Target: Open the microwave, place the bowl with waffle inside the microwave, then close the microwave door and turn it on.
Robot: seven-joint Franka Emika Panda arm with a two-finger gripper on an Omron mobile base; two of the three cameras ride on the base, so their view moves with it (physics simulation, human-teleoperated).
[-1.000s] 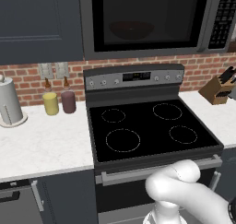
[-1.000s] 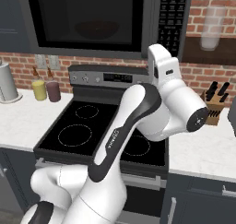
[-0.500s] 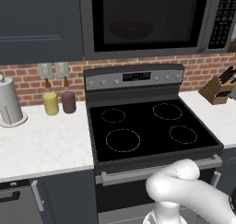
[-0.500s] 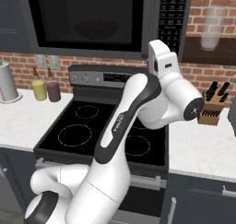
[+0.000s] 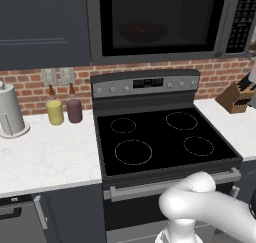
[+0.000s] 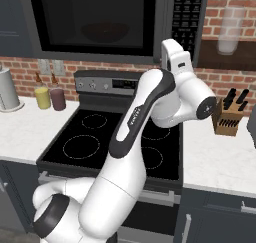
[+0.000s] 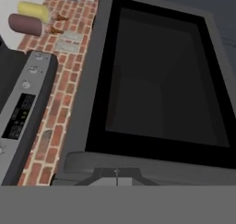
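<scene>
Tool (image 7: 117,171) closed, empty, just before microwave door (image 7: 156,80), bowl (image 6: 105,32) behind glass

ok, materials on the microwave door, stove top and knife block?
Microwave door: dark grey frame, probably painted metal or plastic, around a black glossy glass-like window; the bowl shows dimly through it.
Stove top: smooth black, glass-ceramic look, with printed burner rings.
Knife block: matte tan, wood-like.

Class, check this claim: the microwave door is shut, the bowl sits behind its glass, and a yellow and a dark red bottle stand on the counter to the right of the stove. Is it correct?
Not quite. The yellow bottle and dark red bottle stand left of the stove, as the left base view shows. The microwave door is shut, with the bowl behind its glass.
</scene>
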